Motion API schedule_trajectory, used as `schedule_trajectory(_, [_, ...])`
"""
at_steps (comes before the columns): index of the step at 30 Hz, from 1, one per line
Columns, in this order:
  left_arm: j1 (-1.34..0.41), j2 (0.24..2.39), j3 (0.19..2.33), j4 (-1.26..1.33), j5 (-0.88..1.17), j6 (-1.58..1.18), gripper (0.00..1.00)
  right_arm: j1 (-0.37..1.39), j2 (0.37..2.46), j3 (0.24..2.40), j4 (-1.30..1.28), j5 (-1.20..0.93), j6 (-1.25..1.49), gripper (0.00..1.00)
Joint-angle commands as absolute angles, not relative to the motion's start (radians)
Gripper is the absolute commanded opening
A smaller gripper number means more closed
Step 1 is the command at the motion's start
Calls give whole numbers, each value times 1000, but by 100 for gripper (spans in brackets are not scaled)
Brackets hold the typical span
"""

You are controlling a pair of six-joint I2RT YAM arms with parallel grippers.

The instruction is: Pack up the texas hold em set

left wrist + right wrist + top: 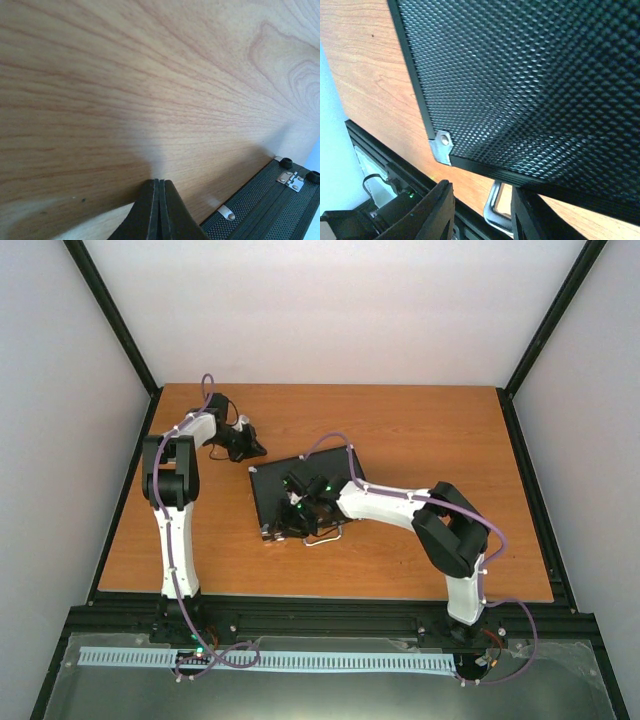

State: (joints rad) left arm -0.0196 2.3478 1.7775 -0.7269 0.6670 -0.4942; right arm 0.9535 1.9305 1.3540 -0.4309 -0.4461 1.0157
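The black briefcase [268, 490] of the texas hold em set lies flat and closed on the wooden table. Its dimpled lid [530, 75] fills the right wrist view, with a silver corner [441, 145]. My right gripper [481, 190] is at the case's near edge, its jaws apart, and the silver handle [496, 210] stands in the gap close to the right finger. In the top view that gripper [300, 515] hovers over the case's near left part. My left gripper [159, 182] is shut on nothing and rests low on the table just beyond the case's far left corner [270, 210].
A silver hinge [291, 180] and rubber feet show on the case's far edge. The black frame rail [320, 605] runs along the table's near edge, close behind the handle [325, 537]. White walls enclose the table on three sides.
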Motion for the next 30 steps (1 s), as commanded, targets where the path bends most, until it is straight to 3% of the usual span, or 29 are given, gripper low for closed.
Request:
schedule_trajectory(1, [-18, 2405, 1758, -721, 607, -501, 1, 976, 1896, 1293, -412, -403, 1077, 29])
schedule_trajectory(8, [-18, 2412, 1788, -734, 600, -500, 1, 1033, 1898, 1216, -400, -288, 1089, 27])
schedule_trajectory(12, [-18, 2407, 1787, -739, 595, -499, 1, 1074, 1917, 1216, -404, -201, 1077, 20])
schedule_trajectory(19, [-18, 2394, 1782, -742, 586, -497, 1, 1121, 1800, 1147, -431, -60, 1081, 19])
schedule_trajectory(26, [-18, 2396, 1763, -734, 584, -492, 1, 1131, 1621, 701, 134, -28, 1215, 12])
schedule_trajectory(30, [-17, 2404, 1756, -725, 596, -503, 1, 1127, 1676, 649, 345, -108, 1191, 12])
